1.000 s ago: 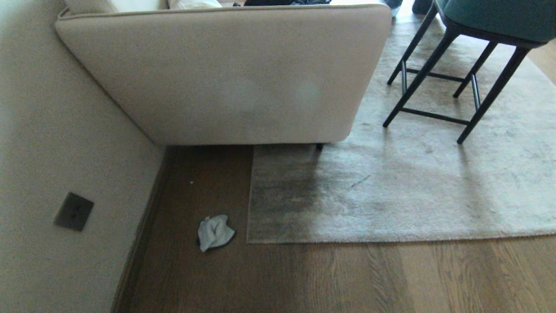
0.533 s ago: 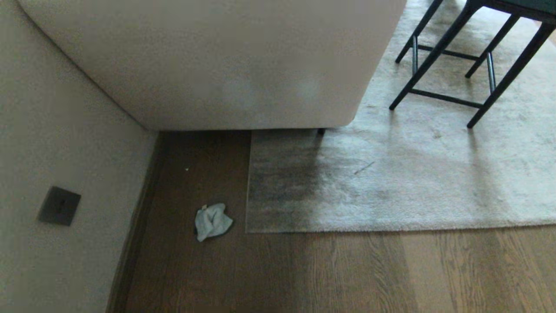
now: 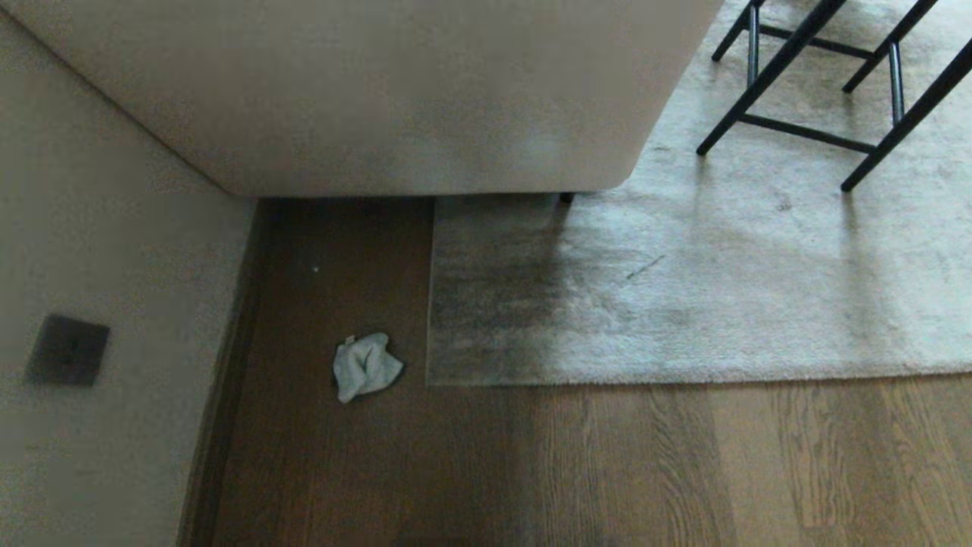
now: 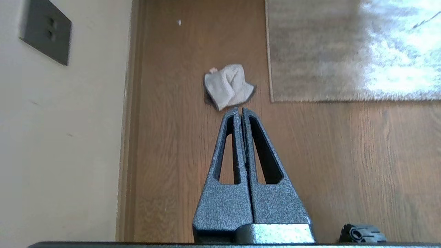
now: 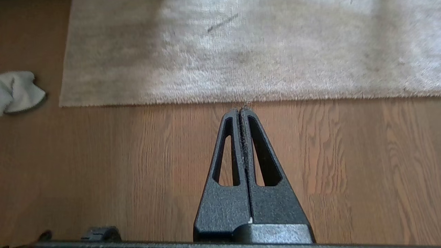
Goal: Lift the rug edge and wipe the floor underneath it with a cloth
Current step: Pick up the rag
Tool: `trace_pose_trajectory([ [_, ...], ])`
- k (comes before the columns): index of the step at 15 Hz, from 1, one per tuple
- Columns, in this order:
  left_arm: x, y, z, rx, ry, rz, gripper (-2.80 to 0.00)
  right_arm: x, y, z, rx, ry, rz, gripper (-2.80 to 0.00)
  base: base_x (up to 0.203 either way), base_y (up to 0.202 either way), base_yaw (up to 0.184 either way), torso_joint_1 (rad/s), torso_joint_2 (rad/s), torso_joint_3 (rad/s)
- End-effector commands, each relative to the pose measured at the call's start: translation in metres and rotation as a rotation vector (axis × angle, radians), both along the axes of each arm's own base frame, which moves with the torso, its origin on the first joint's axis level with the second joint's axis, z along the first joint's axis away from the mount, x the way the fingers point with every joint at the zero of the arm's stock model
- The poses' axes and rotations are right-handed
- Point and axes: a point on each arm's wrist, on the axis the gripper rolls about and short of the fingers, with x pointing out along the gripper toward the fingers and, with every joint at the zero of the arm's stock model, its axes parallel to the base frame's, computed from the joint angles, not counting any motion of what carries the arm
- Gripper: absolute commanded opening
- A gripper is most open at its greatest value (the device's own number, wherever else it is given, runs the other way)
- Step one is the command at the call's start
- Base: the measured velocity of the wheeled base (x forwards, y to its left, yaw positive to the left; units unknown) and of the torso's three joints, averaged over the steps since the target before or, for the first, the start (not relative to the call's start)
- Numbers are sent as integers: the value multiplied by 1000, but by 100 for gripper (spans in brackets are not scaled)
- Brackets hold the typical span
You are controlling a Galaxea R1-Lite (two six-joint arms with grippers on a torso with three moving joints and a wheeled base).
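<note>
Beside the rug edge (image 3: 456, 380), the cloth (image 3: 366, 366) lies crumpled on the floor (image 3: 607, 471). Left gripper (image 4: 239, 111) and right gripper (image 5: 242, 111) closed, empty. Recommend opening left jaws wide, descending squarely over cloth

The left claw (image 4: 239, 111) was seen as two tapered fingers of dark grey speckled material, each pierced by a long triangular slot, set on a blocky base with a pale metallic plate. The right claw (image 5: 240, 111) was built alike, in a blacker finish.
</note>
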Motion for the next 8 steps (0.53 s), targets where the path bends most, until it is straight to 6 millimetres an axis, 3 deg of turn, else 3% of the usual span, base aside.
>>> trace_pose_trajectory([
  [1, 0, 0, 0, 0, 0, 0, -280, 0, 0, 0, 0, 0, 0, -280, 0, 0, 0, 7, -1, -198],
  [8, 0, 0, 0, 0, 1, 0, -280, 0, 0, 0, 0, 0, 0, -280, 0, 0, 0, 1, 4, -200],
])
